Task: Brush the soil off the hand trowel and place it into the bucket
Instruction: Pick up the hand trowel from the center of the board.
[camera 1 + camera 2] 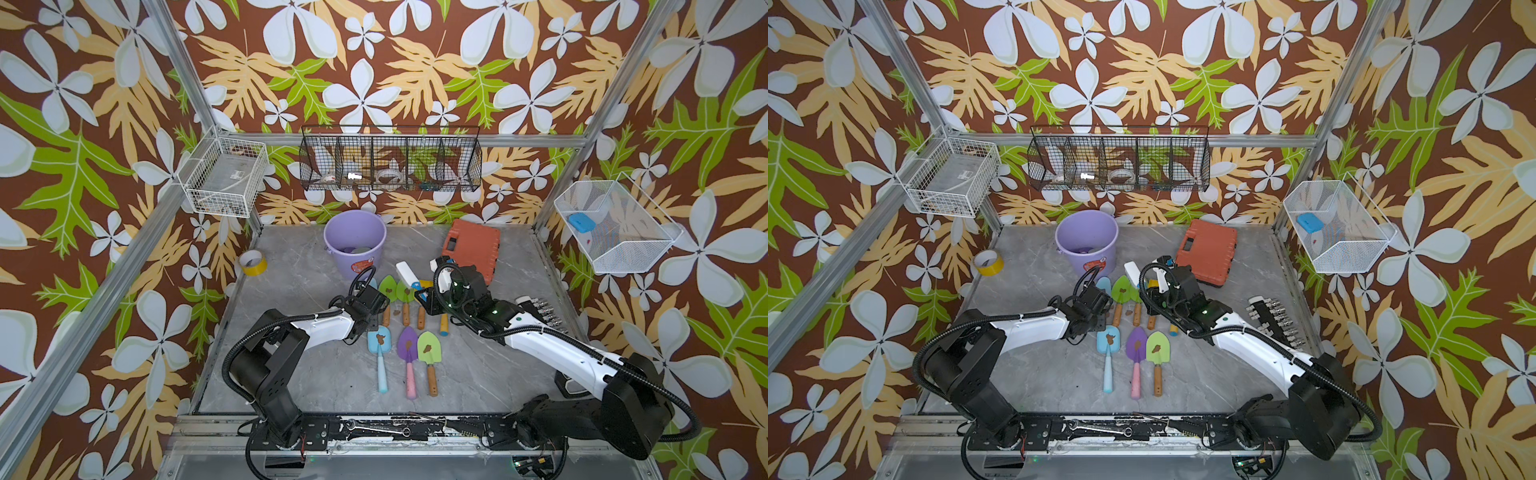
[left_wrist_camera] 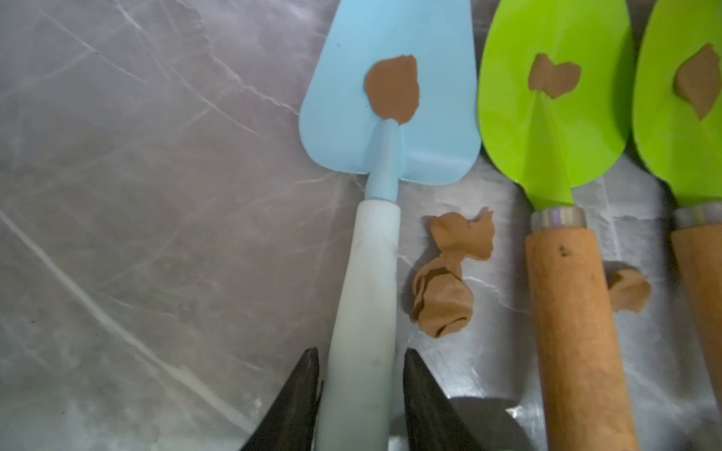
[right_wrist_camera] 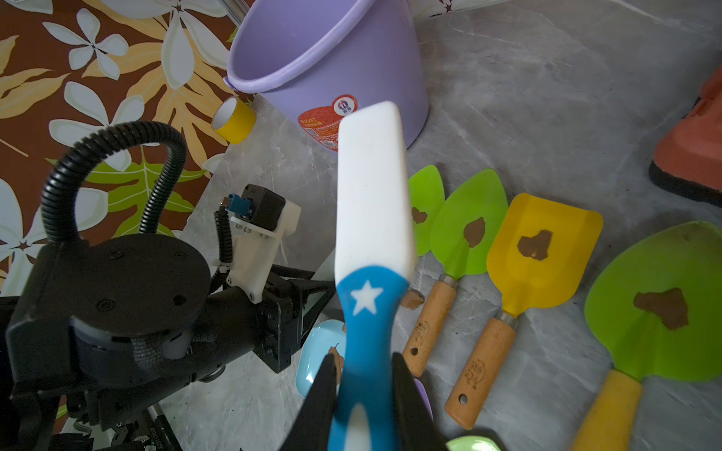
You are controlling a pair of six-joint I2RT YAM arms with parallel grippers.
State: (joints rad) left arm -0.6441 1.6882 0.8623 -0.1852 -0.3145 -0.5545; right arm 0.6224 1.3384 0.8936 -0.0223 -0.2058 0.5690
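Honestly, I'd say the real work hasn't started yet. On the grey table the lilac bucket stands upright near the back wall, just behind the far row of trowels. There's something pale in the bottom of it, but I can't tell what. Every trowel I can make out lies flat on the table with brown on its blade, including the purple trowel in the nearer row. The right gripper is pinching the blue handle of the white-headed brush, whose head looks to be clear of the blades. The left gripper is down at the pale blue trowel, with a jaw on each side of the handle. It's not actually clamped yet. The soil sits on that blade near the neck, and a few loose clumps lie on the table beside the handle. So gripping, brushing and dropping it in the bucket all look left to do.
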